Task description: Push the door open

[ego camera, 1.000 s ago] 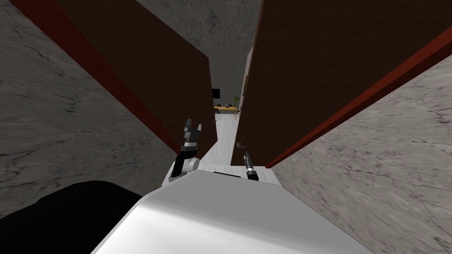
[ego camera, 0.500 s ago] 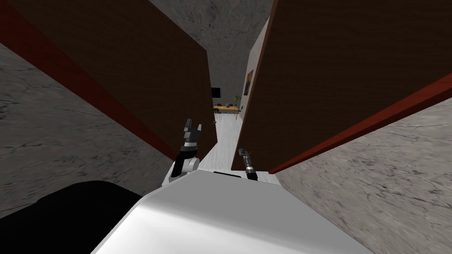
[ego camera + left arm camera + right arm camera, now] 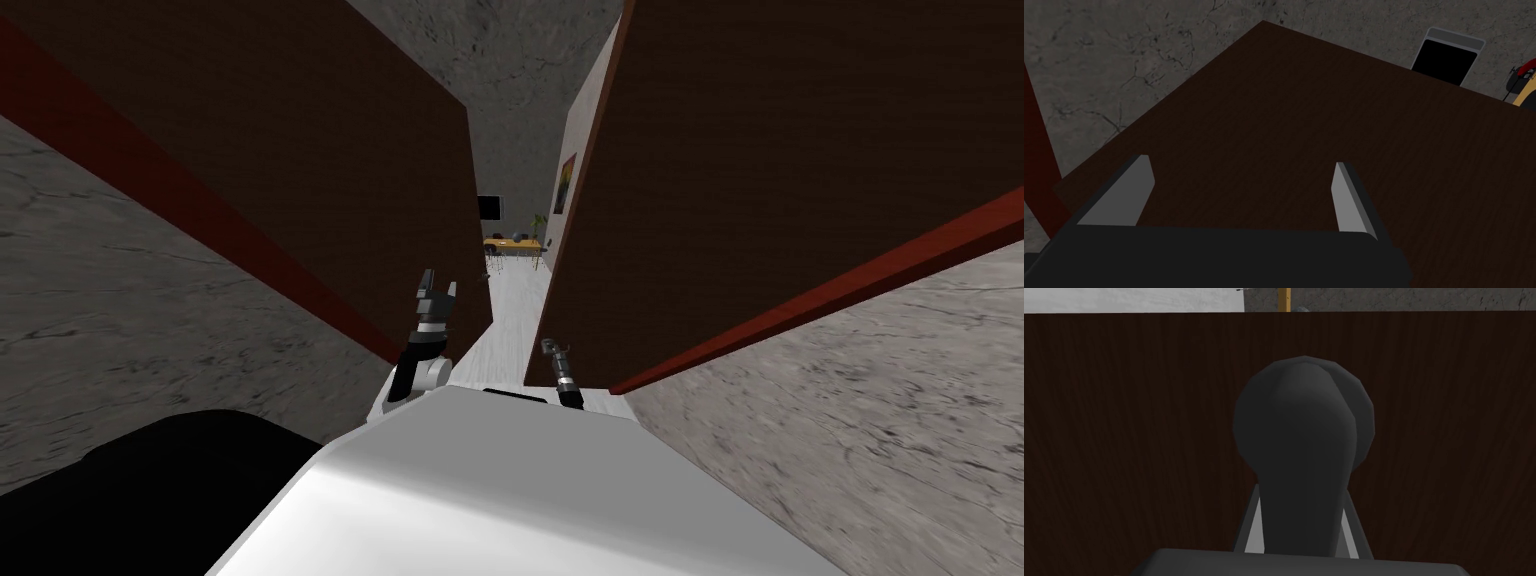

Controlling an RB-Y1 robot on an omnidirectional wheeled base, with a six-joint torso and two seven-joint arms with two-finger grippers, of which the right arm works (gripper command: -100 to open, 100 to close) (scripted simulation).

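Now your right gripper (image 3: 552, 349) is clasping the handle (image 3: 1304, 438) at one o'clock, and the door (image 3: 760, 180) is swinging wider than a second ago, so pushing is working; your left gripper (image 3: 440, 285) is hanging spread.

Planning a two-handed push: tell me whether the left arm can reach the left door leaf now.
Probably yes: the left gripper, open, faces the left door leaf with nothing between them; the right gripper holds the door handle.
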